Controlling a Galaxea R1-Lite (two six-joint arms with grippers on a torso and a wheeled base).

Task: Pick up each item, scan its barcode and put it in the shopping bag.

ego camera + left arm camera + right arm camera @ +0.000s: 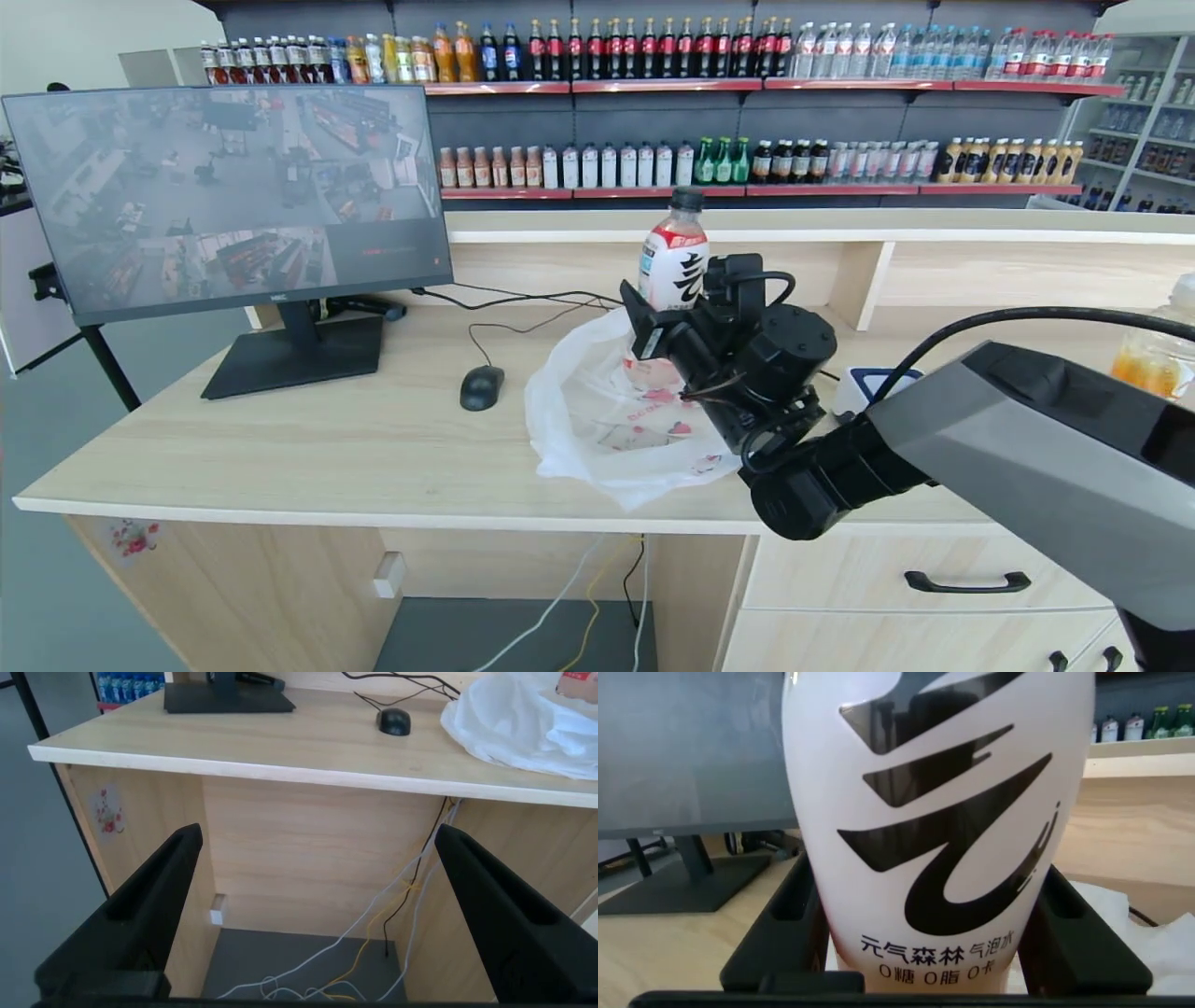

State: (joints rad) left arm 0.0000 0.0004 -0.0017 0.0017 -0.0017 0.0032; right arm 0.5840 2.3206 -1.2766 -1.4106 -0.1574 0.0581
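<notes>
Bottle (674, 263) sits clamped in my right gripper (667, 319), centre frame above the shopping bag (597, 420); an off-centre release could topple it.

— What sort of place is this?
— A shop, seen from the checkout. The far wall carries red-edged shelves (761, 86) packed with rows of drink bottles (653, 47), grouped by kind.
— And nearer?
— A pale wooden bench (280, 448) with a raised ledge along its far side, like a till counter. On its left stands a monitor (224, 196) showing overhead views of aisles. A mouse (482, 386) and a thin plastic shopping bag (588, 411) lie to its right.
</notes>
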